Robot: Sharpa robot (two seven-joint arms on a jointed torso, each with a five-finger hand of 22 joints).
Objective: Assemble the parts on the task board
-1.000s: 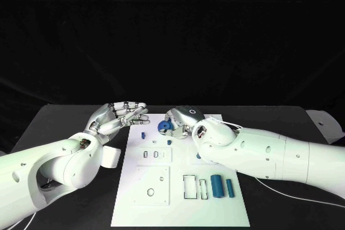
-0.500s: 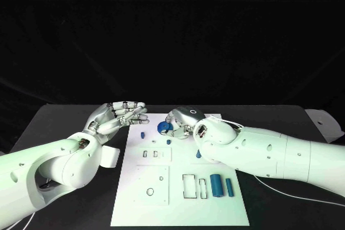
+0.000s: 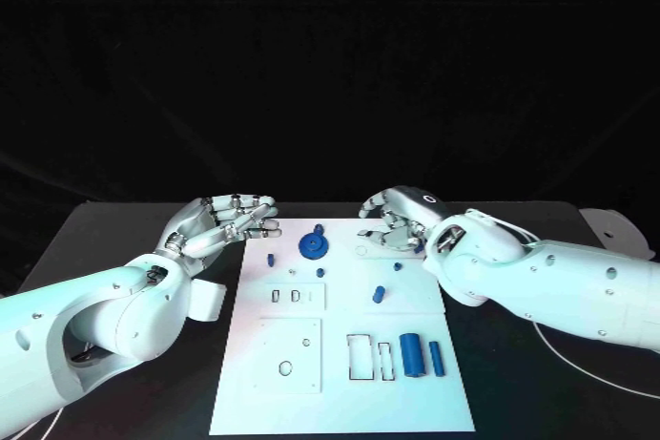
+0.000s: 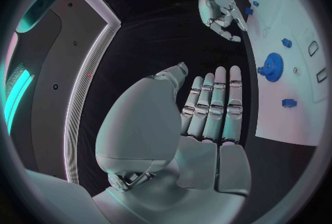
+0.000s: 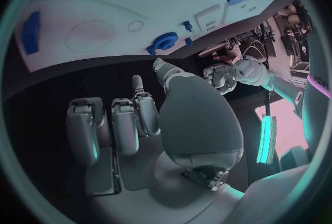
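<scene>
A: Right hand (image 3: 399, 220) status?

B: Holding nothing. Fingers loosely curled but apart, hovering over the far right corner of the white board (image 3: 344, 387). Right wrist view confirms it: fingers (image 5: 114, 124) bare, nothing between them.

A: Left hand (image 3: 220, 225)?

B: Also holding nothing. Sits just off the board's far left corner, over the black surface (image 3: 137, 230). In the left wrist view the fingers (image 4: 214, 105) lie straight and side by side, thumb apart from them.

A: Where are the parts?

B: All on the board, none touched by either hand. Blue gear (image 3: 314, 242) near the far edge, between the two hands. Small blue peg (image 3: 273, 260) close to the left edge, another small piece (image 3: 320, 272) just nearer than the gear. Small blue knob (image 3: 396, 265) by the right wrist, short blue piece (image 3: 379, 293) mid-board on the right.

A: Near end?

B: Thick blue cylinder (image 3: 411, 353) and thin blue bar (image 3: 436, 358) lying side by side, close but apart, just right of two rectangular slots (image 3: 373, 356). Can't tell whether the slots hold anything. Square plate with an oval hole (image 3: 285, 368) at near left.
</scene>
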